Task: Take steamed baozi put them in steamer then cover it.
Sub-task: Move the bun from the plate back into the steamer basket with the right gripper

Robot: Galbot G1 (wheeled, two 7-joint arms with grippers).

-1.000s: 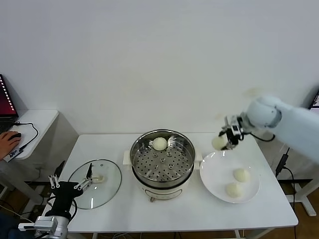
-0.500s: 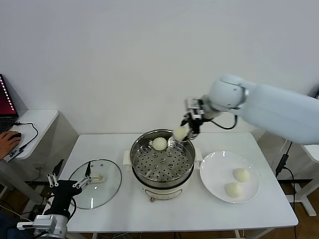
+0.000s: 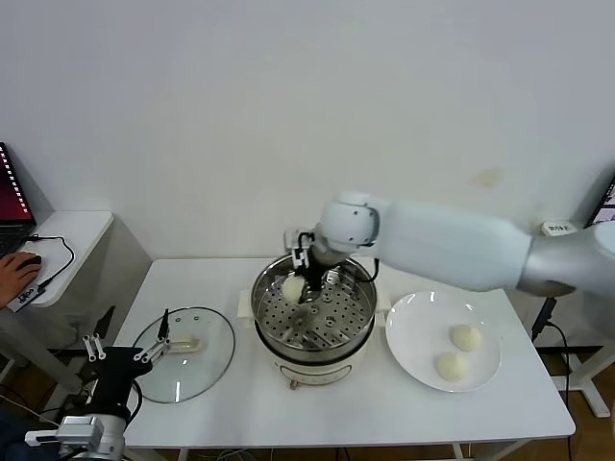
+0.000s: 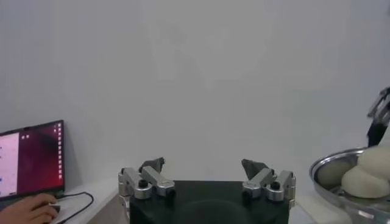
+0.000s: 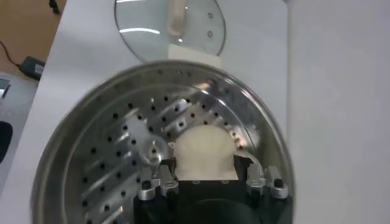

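While the right gripper [image 3: 300,281] hangs over the back-left part of the steamer [image 3: 313,317], its jaws are closed around one smooth, round, off-white baozi [image 3: 292,288], which the right wrist view shows as a soft, matte dome [image 5: 204,152] pinched between the metal fingers just above the perforated tray. The steamer is a round, shiny stainless-steel pot on a cream-white base, and its inner tray is a flat metal disc dotted with rows of small holes. In the left wrist view a second pale bun [image 4: 365,181] appears inside the pot's rim, close by the held one; in the head view it cannot be made out behind the gripper. To the steamer's right lies a large, flat, round white plate [image 3: 415,331] bearing two more baozi [image 3: 466,337] [image 3: 450,366], both smooth and plump, lying near each other towards the plate's right side. To the steamer's left, flat on the white table [image 3: 221,394], lies the cover [image 3: 184,353]: one round disc of clear glass with a thin metal rim and a pale rectangular handle at its centre. The left gripper [image 3: 123,357] waits high above the table's front-left edge, just beside the cover, with its jaws spread wide and holding nothing. Off to the far left a person's hand [image 3: 13,272] rests on a side desk.
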